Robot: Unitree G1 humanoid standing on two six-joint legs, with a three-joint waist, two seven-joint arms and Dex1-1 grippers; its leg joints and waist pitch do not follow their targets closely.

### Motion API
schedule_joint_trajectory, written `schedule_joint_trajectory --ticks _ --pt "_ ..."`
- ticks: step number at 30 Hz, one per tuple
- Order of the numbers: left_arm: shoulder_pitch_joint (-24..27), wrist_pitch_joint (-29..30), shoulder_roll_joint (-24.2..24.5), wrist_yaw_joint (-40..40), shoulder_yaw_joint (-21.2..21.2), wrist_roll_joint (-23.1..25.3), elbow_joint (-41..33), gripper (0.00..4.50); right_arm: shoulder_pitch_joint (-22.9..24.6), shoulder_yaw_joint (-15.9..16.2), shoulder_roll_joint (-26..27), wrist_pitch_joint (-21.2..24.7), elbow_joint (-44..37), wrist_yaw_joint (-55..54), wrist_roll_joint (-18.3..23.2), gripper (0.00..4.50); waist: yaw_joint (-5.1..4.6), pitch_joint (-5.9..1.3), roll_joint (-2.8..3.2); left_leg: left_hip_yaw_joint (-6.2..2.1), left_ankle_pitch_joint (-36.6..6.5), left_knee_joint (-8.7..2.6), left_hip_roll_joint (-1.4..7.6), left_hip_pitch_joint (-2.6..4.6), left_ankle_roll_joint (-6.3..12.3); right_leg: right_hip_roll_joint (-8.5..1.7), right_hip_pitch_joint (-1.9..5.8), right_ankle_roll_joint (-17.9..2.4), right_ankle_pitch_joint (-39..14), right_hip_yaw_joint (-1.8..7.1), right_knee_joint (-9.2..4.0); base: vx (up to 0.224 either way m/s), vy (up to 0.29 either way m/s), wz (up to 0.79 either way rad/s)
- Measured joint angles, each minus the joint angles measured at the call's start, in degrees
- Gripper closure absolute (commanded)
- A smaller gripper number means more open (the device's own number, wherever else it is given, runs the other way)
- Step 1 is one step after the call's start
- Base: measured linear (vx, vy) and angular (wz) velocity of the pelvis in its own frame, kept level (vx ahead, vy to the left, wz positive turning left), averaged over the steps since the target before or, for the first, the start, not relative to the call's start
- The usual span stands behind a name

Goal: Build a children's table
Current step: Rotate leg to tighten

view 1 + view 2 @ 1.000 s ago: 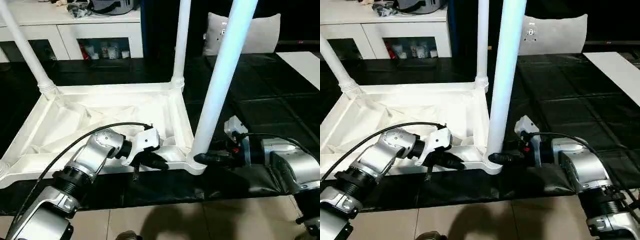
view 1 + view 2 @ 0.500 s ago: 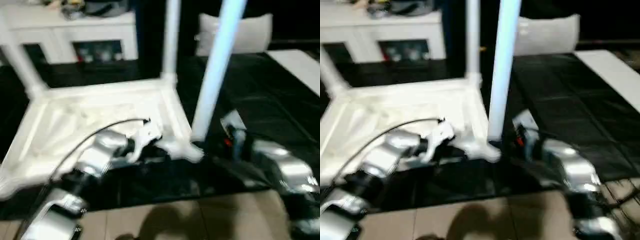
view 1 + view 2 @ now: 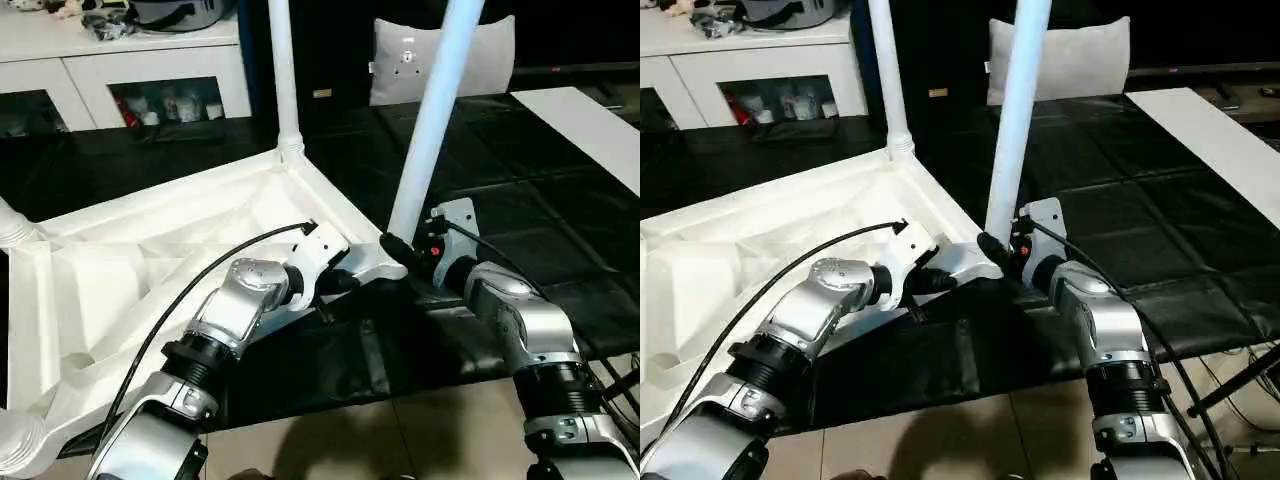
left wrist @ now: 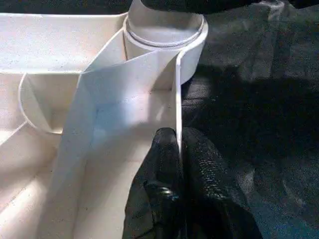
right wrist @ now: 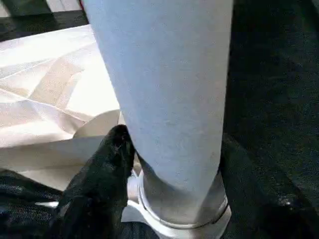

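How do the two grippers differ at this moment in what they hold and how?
The left gripper is shut, pinching the thin side wall of the table top. The right gripper spreads wider, its fingers on either side of the round base of the near leg. Both work at the same corner socket.

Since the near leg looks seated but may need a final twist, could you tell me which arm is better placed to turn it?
Probably the right. The right gripper already straddles the base of the near leg at its corner socket, while the left gripper is pinched on the tabletop's edge rib, steadying it.
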Motion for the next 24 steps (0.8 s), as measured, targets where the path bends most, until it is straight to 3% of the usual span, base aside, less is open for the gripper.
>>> schedule_joint_trajectory --ticks 11,15,24 --pt "2.0 -7.0 5.8 -8.9 -2.9 0.0 -1.5 4.50 4.7 3.3 -5.6 -4.5 -3.0 9.9 0.0 0.46 1.32 0.02 -0.04 0.00 0.0 0.05 0.01 0.05 -0.04 -0.01 0.06 0.1 0.0 0.00 0.01 0.000 0.000 0.00" --pt "2.2 -10.0 8.1 -12.7 -3.5 -0.1 -1.4 4.50 6.2 4.9 -8.3 -5.7 -5.5 16.9 1.4 0.46 2.04 0.02 -0.04 0.00 0.0 0.07 0.00 0.04 -0.03 -0.02 0.07 0.2 -0.1 0.01 0.01 0.000 0.000 0.00" --pt "2.3 -16.6 12.9 -22.3 -6.3 -0.3 -1.3 4.50 7.4 7.5 -16.5 -4.9 -7.5 33.8 5.3 1.27 3.49 0.01 -0.06 0.00 0.0 0.13 0.01 0.13 -0.02 -0.03 0.18 0.0 0.1 0.01 0.01 0.000 0.000 0.00"
